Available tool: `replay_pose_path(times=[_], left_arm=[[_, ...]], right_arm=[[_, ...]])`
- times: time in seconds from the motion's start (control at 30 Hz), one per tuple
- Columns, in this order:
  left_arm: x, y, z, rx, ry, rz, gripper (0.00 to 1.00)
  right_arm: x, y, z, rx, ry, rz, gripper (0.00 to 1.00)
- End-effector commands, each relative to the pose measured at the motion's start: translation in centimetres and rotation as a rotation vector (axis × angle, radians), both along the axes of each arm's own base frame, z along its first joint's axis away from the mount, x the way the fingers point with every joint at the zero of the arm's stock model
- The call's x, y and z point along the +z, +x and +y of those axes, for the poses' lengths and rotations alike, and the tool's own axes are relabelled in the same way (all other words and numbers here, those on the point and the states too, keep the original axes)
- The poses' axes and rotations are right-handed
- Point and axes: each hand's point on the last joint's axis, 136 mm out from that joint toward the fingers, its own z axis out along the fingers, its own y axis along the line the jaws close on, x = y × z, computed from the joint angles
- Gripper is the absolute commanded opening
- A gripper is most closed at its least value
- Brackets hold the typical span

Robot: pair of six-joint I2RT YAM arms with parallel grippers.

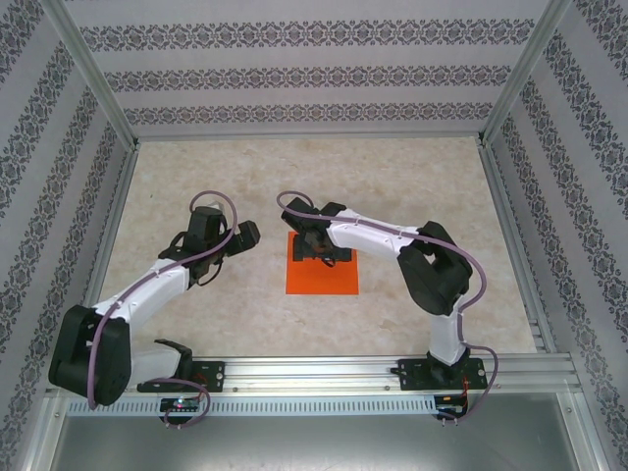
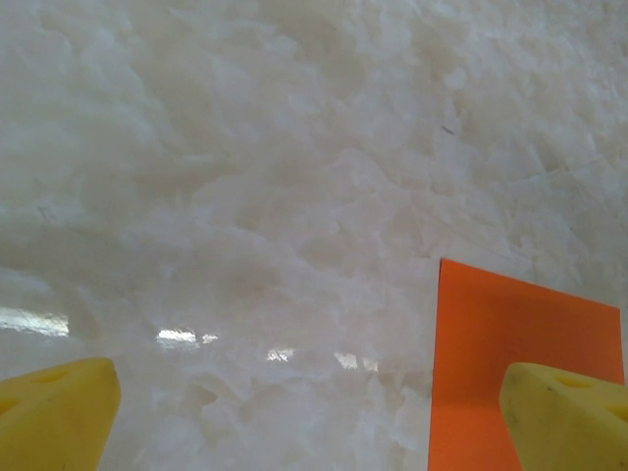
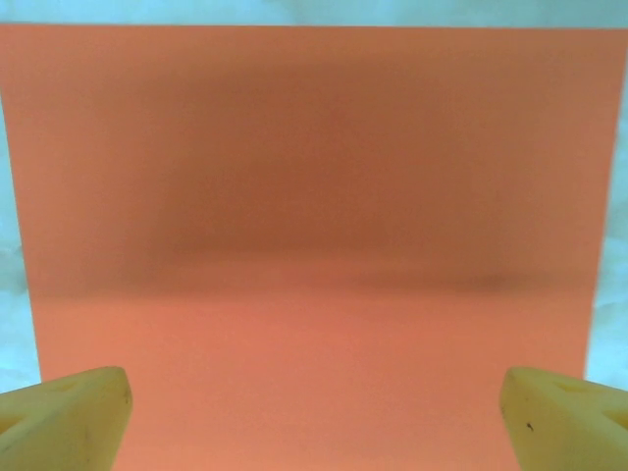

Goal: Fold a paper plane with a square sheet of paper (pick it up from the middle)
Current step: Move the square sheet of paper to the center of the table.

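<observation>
1. Yellow fingertips [image 3: 64, 412] of the right gripper [image 3: 314, 420] stood wide apart, empty, just above the one square sheet of paper [image 3: 314, 177] on the table [image 1: 196, 177]
2. Left gripper [image 2: 314, 422] gaped too, empty, near that sheet's left edge
3. Right wrist view caught a faint dark band [image 3: 314, 260] across the orange

Bright, even light falls from overhead. Ahead of the left jaws the pale tabletop [image 2: 245, 196] looks soft and washed out, with small white glints of glare just in front of them. Beyond the right jaws a broad dim shadow crosses the slightly blurred square sheet of paper [image 3: 314, 343].
</observation>
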Motion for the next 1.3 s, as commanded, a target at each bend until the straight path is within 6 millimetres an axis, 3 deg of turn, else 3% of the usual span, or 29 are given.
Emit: replay_pose_path(times=[0.0,0.23,0.33,0.63,0.87,1.27], left_arm=[[0.6,0.7,-2.2,-0.093,-0.066,-0.002,1.00],[-0.4,0.1,-7.0,-0.304,-0.206,0.049,1.00],[-0.9,-0.2,-7.8,-0.334,-0.211,0.069,1.00],[-1.7,0.1,-6.0,-0.241,-0.141,0.088,1.00],[-1.0,0.5,-6.3,-0.253,-0.149,0.064,1.00],[-0.5,0.9,-6.8,-0.271,-0.164,0.049,1.00]], right_arm=[[-0.2,0.6,0.5,-0.079,0.042,0.022,0.96],[-1.7,0.9,0.9,-0.109,0.105,0.064,0.95],[-1.8,1.0,0.8,-0.107,0.092,0.069,0.96],[-2.2,0.8,1.1,-0.068,0.054,0.084,0.96],[-3.1,0.5,0.3,-0.045,-0.010,0.107,0.97],[-7.6,-1.3,0.3,-0.026,0.002,0.196,0.96]])
